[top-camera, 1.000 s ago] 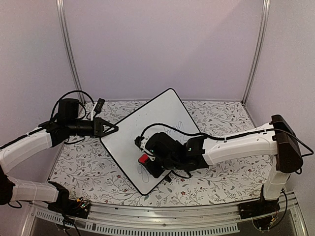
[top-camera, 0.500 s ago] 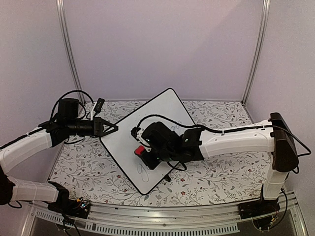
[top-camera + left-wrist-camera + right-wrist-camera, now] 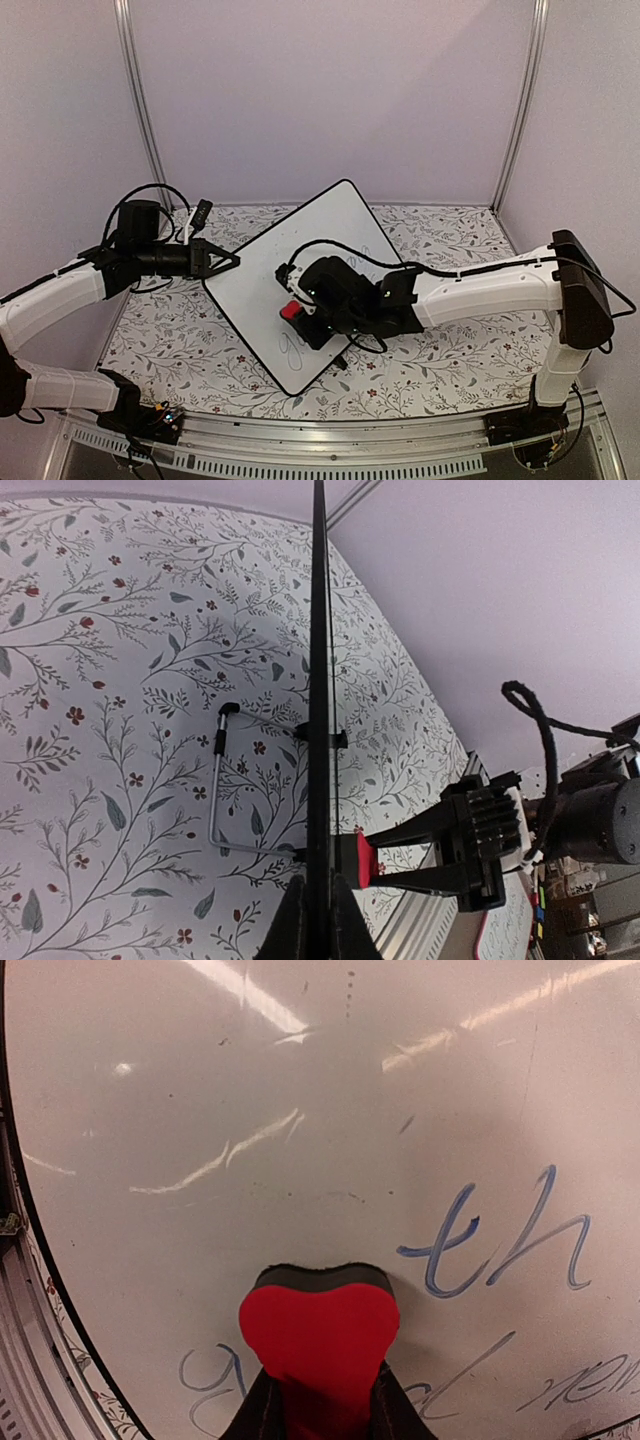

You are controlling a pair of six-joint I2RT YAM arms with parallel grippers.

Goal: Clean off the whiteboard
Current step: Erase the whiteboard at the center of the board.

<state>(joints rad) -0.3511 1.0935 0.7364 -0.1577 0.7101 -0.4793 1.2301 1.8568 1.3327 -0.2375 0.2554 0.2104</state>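
The whiteboard (image 3: 318,228) is held at a tilt as a diamond over the floral table, with grey-blue handwriting (image 3: 500,1243) on its lower part. My right gripper (image 3: 293,312) is shut on a red eraser (image 3: 320,1332) whose dark felt presses on the board (image 3: 250,1080), just above the writing. My left gripper (image 3: 233,262) is shut on the board's left edge. In the left wrist view the board (image 3: 318,630) shows edge-on as a black line between my left gripper's (image 3: 320,925) jaws, and the eraser (image 3: 364,861) sits against the board's right side.
A thin metal wire stand (image 3: 216,792) sticks out under the board. An aluminium rail (image 3: 330,458) runs along the near edge. Pale walls and two upright metal posts (image 3: 140,100) close in the table on the left, back and right.
My right gripper slid the eraser up and to the left across the board, then came back slightly to the right. The left gripper and the board have stayed still.
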